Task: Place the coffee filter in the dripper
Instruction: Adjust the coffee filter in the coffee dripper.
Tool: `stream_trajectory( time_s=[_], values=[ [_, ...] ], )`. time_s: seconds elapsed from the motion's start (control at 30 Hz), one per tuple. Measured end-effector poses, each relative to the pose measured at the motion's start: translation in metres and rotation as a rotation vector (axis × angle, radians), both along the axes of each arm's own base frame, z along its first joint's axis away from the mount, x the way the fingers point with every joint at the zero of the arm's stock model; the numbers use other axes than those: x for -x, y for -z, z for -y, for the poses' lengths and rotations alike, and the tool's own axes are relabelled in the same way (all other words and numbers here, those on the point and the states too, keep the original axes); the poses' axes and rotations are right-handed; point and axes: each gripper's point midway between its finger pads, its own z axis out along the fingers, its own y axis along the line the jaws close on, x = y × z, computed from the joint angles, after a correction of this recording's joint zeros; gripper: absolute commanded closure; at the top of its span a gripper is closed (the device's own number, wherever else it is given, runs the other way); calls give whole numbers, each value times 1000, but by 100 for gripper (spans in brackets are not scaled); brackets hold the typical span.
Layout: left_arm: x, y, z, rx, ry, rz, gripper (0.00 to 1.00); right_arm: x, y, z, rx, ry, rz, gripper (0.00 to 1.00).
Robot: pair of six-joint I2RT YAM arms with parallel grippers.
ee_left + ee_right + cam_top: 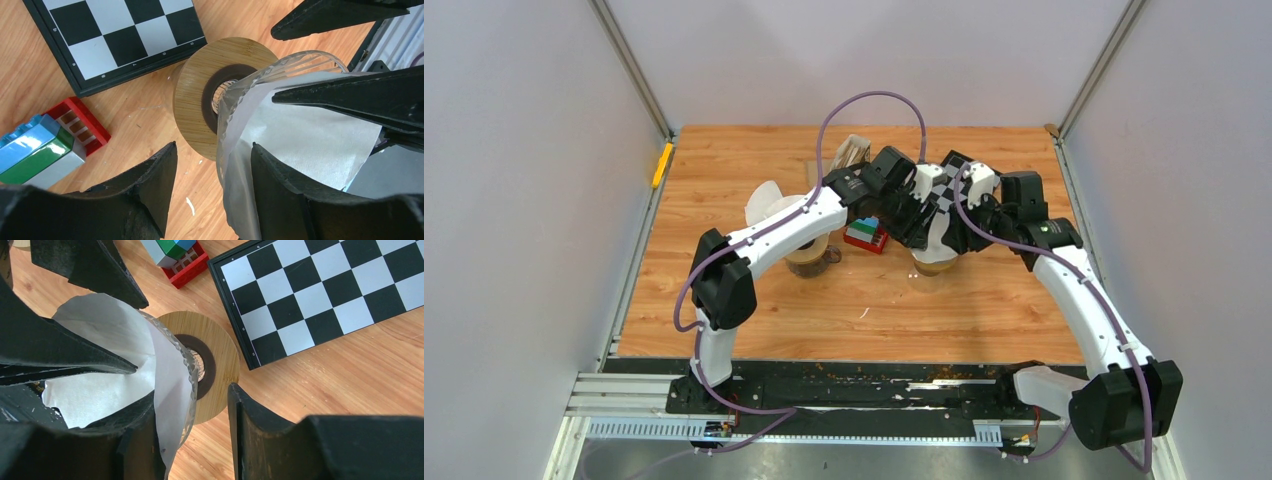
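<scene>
Top external view: we take the dripper [935, 263] as our mark, standing near the middle of the wooden table [724, 320]. Far to its left, at the table's edge, lies a small yellow object [661, 165]. Closer in on the same side, a brown container [808, 260] sits under the left arm [774, 235], with a white paper shape [766, 203] just behind it. Just left of the dripper is a stack of toy blocks [865, 235], red at the bottom. Behind the dripper lies a chessboard [936, 180], largely covered by the two wrists that meet above the dripper.

In the left wrist view we see the left gripper [212, 146] straddling the dripper's glass wall. One finger is outside, with table and wooden collar showing between it and the glass. The other reaches inside, over the coffee filter [310, 140]. Its jaws stand parted and clamp nothing.

The coffee filter lies opened inside the glass cone, against its wall.

In the right wrist view the right gripper [192, 391] straddles the opposite side of the dripper in the same way. Its inner finger is against the paper and its outer finger stands apart from the glass, above the collar's edge. These jaws are also released, gripping nothing.
</scene>
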Motion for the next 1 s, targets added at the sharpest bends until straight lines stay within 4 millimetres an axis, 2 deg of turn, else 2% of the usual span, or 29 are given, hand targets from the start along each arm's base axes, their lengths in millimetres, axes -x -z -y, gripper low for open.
stream_trajectory(
  time_s=[1.0],
  values=[
    [0,0,0,5,-27,-21,33,0,6,-5,133,-22,48,57]
  ],
)
